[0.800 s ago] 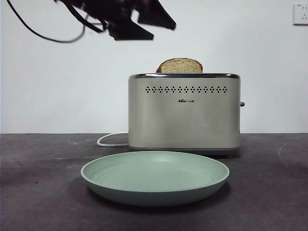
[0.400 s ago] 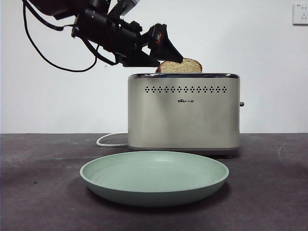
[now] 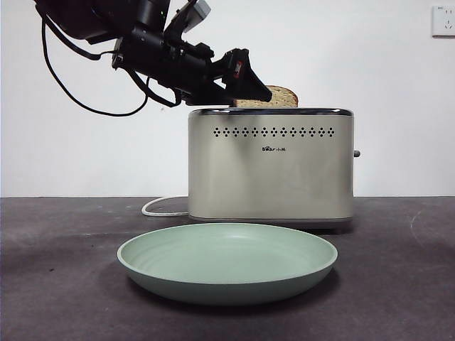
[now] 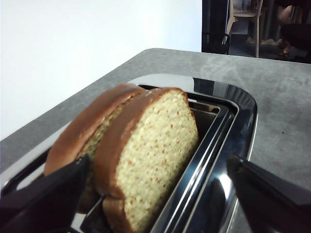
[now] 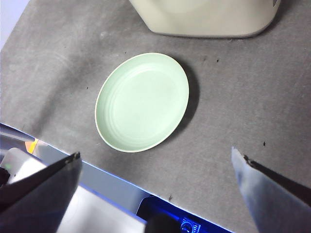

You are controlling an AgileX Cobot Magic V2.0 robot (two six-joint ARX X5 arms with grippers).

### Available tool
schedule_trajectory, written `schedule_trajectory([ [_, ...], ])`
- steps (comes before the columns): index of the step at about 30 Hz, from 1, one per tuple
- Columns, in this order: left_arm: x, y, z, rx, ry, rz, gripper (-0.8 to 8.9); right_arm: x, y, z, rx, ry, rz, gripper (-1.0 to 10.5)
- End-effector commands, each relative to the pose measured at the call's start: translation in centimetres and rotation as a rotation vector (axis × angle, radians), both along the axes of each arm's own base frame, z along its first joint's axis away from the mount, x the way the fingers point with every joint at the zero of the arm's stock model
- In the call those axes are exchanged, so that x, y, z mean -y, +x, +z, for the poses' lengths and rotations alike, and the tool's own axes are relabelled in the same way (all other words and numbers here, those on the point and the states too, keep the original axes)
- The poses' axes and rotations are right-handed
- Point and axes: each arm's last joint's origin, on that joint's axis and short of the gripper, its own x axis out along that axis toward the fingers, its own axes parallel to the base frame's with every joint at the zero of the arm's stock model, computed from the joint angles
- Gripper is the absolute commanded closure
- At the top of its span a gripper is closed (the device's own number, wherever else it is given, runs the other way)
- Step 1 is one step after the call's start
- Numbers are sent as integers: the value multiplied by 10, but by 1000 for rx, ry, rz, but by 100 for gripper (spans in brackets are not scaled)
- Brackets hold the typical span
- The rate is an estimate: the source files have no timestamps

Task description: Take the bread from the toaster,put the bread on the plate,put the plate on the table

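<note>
The cream toaster point(image 3: 270, 170) stands behind the mint-green plate point(image 3: 227, 259) on the dark table point(image 3: 57, 284). The bread point(image 3: 282, 97) pokes out of its top slot. My left gripper point(image 3: 245, 82) reaches in from the upper left and hangs at the bread's left end. In the left wrist view the gripper point(image 4: 159, 162) is open, one jaw on each side of the bread point(image 4: 160, 145) and not touching it. A second slice point(image 4: 77, 141) stands just behind. My right gripper point(image 5: 155, 154) is open in front of the toaster, about as high as its top.
A white cord point(image 3: 160, 206) loops on the table left of the toaster. A wall socket point(image 3: 444, 20) sits at the top right. The right wrist view shows the table's near edge with a blue-lit device point(image 5: 160, 213) below it.
The left arm has come down from the top of the picture and moved right. Its gripper now sits at the bread above the toaster's top. Plate, toaster and bread stay put.
</note>
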Motion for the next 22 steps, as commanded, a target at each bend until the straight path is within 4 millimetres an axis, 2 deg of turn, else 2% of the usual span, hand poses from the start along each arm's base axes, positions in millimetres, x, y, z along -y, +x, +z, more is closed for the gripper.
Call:
schedule_trajectory([
  [1, 3, 2, -6, 2, 5, -5, 488, 0, 0, 1, 11, -4, 9, 317],
  [6, 3, 2, -5, 2, -1, -6, 698, 0, 0, 1, 12, -5, 9, 317],
  [10, 3, 2, -3, 15, -13, -4, 823, 0, 0, 1, 12, -5, 9, 317],
  [17, 3, 2, -1, 25, -18, -5, 822, 0, 0, 1, 12, -6, 9, 317],
  [22, 1, -1, 13, 55, -61, -1, 822, 0, 0, 1, 12, -6, 9, 317],
])
